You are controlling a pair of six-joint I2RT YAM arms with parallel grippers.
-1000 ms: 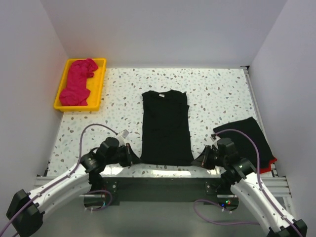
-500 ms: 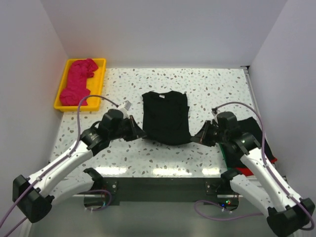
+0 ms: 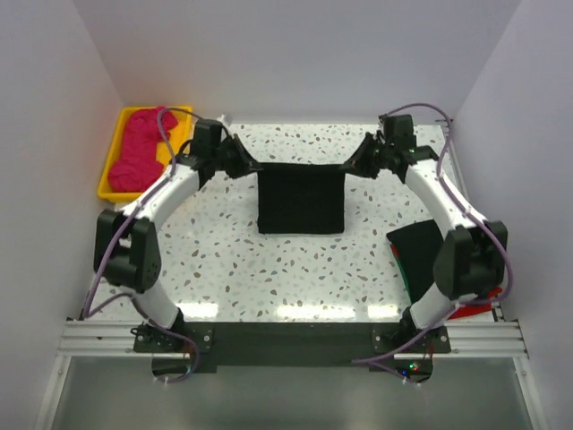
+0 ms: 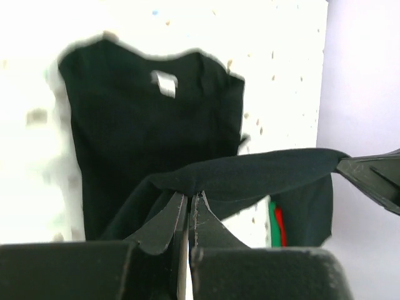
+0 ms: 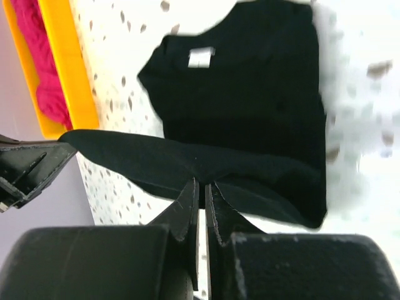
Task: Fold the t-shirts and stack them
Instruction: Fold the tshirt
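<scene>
A black t-shirt [image 3: 301,201] lies in the middle of the table, its bottom half folded up over the top half. My left gripper [image 3: 250,167] is shut on the hem's left corner and my right gripper [image 3: 349,167] on the right corner, holding the hem taut above the collar end. The left wrist view shows the held hem [image 4: 250,175] over the shirt body [image 4: 144,125]. The right wrist view shows the same hem [image 5: 187,159]. A folded black shirt [image 3: 439,246] lies over red and green cloth at the right. A magenta-pink shirt [image 3: 141,148] lies crumpled in the tray.
A yellow plastic tray [image 3: 183,125] stands at the far left corner. White walls enclose the table on the left, back and right. The table's metal front rail [image 3: 286,336] runs along the near edge.
Both grippers have carried the black shirt's bottom hem from the near edge to the far end, folding it in half. The arms are now stretched far out.
</scene>
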